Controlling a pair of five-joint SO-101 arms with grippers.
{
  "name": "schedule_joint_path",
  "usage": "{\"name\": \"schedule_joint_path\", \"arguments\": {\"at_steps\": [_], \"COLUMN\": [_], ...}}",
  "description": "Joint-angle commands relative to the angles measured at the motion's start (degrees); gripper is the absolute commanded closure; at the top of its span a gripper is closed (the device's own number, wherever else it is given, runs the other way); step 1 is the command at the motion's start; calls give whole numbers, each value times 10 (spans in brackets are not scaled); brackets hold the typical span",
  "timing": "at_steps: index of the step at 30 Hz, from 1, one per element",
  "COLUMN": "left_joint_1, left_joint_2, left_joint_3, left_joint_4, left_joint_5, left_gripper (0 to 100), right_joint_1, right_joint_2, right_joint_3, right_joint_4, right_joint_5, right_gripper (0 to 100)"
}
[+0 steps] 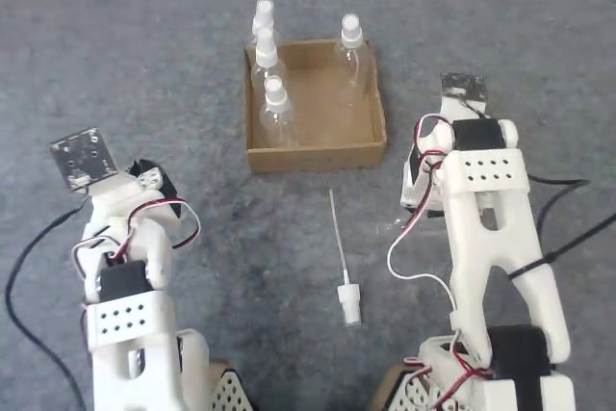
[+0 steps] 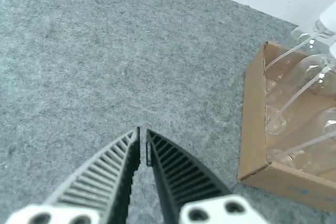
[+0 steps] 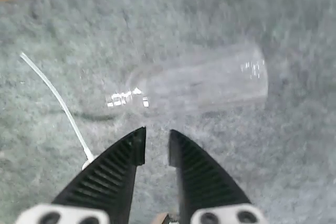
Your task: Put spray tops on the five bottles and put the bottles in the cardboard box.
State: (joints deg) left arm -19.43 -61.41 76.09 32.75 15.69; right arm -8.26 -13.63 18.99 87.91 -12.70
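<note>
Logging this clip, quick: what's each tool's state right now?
Left tool: closed, holding nothing.
Right tool: slightly open, holding nothing, near the lying bottle.

In the cardboard box (image 1: 318,153), the front left bottle (image 1: 277,113) and the middle left bottle (image 1: 267,60) stand by the left wall, and the back right bottle (image 1: 350,50) stands in the far right corner. The fourth bottle (image 1: 264,14) stands at the box's back left corner, in it or just behind it, I cannot tell. In front of the box, the spray top (image 1: 348,301) lies on the carpet (image 1: 144,64) with its tube pointing at the box, and the lying bottle (image 3: 205,85) rests on its side near that tube.
</note>
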Motion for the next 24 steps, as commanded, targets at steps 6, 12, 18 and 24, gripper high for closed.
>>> {"name": "schedule_joint_path", "arguments": {"at_steps": [6, 12, 18, 24], "left_joint_1": [-4, -4, -4, -4], "left_joint_2": [-8, -8, -8, -8], "left_joint_3": [-3, -3, -3, -3], "left_joint_4": [-19, -19, -19, -19], "left_joint_5": [-4, -4, -4, -4], "left_gripper": [988, 988, 988, 988], "right_joint_1": [-21, -23, -24, -24], "right_joint_2": [-39, -39, -39, -39], "right_joint_3": [-39, -40, -40, -40], "right_joint_4": [-7, 0, 14, 19], "right_joint_5": [17, 113, 309, 393], "right_gripper": [950, 950, 950, 950]}}
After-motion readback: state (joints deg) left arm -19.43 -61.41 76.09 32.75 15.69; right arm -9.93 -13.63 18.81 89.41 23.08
